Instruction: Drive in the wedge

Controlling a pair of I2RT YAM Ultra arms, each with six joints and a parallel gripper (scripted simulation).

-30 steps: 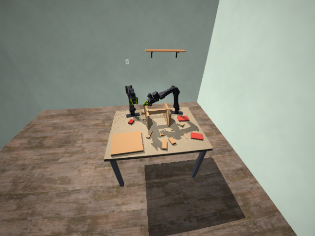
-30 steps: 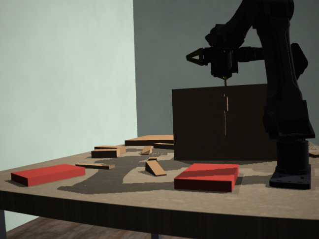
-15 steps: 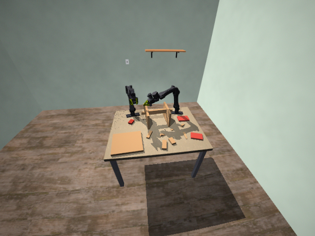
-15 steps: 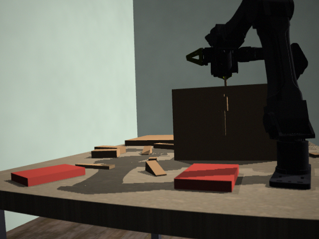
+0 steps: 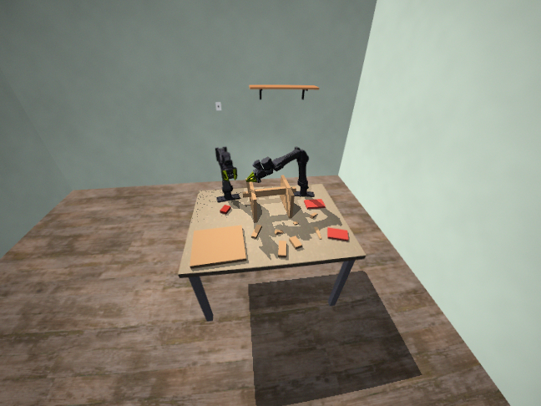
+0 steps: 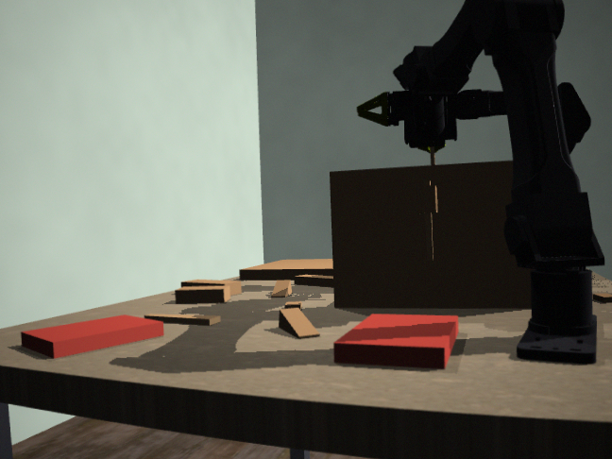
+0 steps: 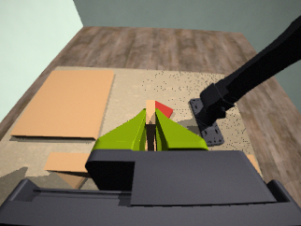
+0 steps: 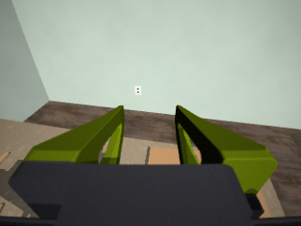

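- With its base at the right of the tabletop (image 6: 246,390) in the top view, left arm reaches toward frame left, over the framework; left gripper (image 5: 248,180) (image 6: 432,149) (image 7: 150,113) points down-left there, just above the picture-left end board (image 5: 253,205).
- Left fingers narrow, closed on a slim wooden piece (image 6: 433,157) (image 7: 150,106), looks like the wedge. It is above board-top height in the exterior view. Not driven in.
- Right arm stands at the left of the top view, folded up high; right gripper (image 5: 230,178) (image 6: 359,110) (image 8: 150,108) points frame left in the exterior view. Fingers part open, nothing between them.
- Rail (image 5: 269,191) spans between the two upright end boards. A short end pokes out past the picture-left one; slot and any gap too small to read.
- Picture-right end board (image 5: 286,199) (image 6: 419,237) blocks the exterior view of the rail.
- Large flat panel (image 5: 218,246) (image 7: 70,100): lower left of the tabletop in the top view.
- Small red block (image 5: 224,209) (image 7: 164,110) near right arm's base; two bigger red blocks (image 5: 337,233) (image 6: 398,340) at the right side.
- Loose wooden offcuts (image 5: 282,248) (image 6: 202,295) scattered lower centre.
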